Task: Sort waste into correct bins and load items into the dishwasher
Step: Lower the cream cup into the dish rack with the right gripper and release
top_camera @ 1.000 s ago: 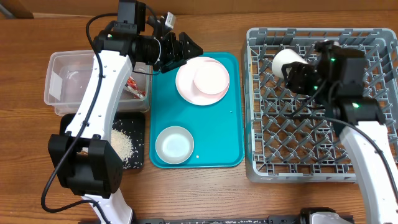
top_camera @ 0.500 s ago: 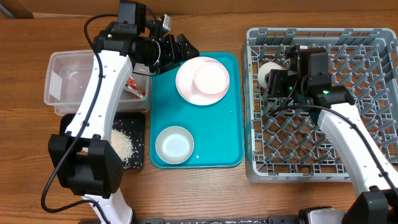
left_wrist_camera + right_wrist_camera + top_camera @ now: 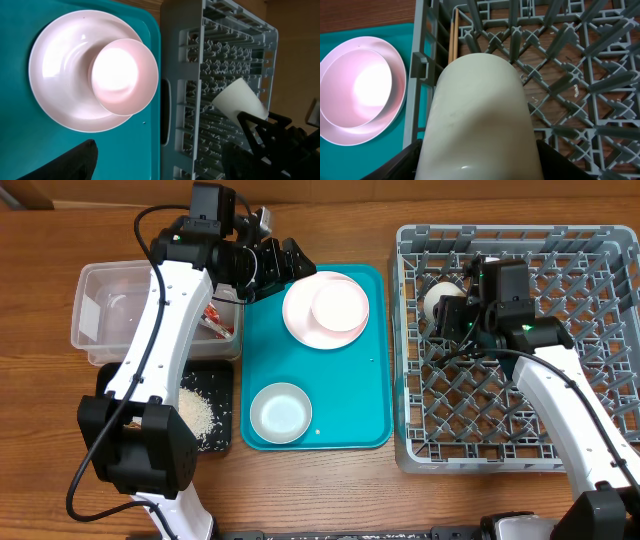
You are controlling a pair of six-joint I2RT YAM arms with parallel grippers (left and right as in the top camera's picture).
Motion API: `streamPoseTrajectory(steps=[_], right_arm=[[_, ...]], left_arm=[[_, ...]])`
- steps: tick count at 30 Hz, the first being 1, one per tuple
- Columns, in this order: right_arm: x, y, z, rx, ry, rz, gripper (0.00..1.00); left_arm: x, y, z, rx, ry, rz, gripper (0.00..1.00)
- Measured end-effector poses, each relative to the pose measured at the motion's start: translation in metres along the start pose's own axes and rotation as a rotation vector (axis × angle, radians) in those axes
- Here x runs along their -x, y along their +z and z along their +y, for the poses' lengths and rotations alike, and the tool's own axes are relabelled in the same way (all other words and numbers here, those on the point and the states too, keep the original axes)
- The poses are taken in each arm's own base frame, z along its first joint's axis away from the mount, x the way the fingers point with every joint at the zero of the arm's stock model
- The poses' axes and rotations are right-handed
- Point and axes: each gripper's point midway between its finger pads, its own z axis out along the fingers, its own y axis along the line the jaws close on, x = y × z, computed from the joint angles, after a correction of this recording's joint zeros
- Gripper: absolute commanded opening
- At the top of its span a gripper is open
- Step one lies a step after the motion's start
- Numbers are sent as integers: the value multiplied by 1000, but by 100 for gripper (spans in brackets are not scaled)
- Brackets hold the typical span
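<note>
Likely a robotics lab bench: robot arms [image 3: 165, 310] over a wooden table [image 3: 330, 490], dish rack [image 3: 402, 360], teal tray [image 3: 350, 390].

My right pincer [image 3: 446, 308] has swung in from the right and carried the cup [image 3: 437, 296] leftward and down. The cup now lies low beside the left wall of the rack [image 3: 403, 380]; I can't quite tell whether it rests on the rack. Over the last half second it barely shifted. My left pincer [image 3: 288, 262] has edged slightly leftward.
</note>
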Motion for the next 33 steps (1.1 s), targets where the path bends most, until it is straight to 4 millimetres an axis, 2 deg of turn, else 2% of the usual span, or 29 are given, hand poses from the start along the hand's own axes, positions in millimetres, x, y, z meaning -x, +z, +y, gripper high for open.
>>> streamPoseTrajectory(steps=[7,12,16,20,26,33], right_arm=[[4,-2,2,5,-1,-5,50],[11,-17,4,2,0,16,50],[7,-25,4,-5,3,52,50],[-3,-26,1,-14,5,97,50],[-4,-25,1,-15,5,101,49],[-7,-9,3,-6,7,124,49]], left_arm=[[-2,0,3,16,-9,5,82],[-4,0,5,25,-14,11,82],[-3,0,7,38,-15,8,82],[-3,0,8,42,-12,7,83],[-3,0,8,42,-12,7,83],[-3,0,9,45,-12,6,83]])
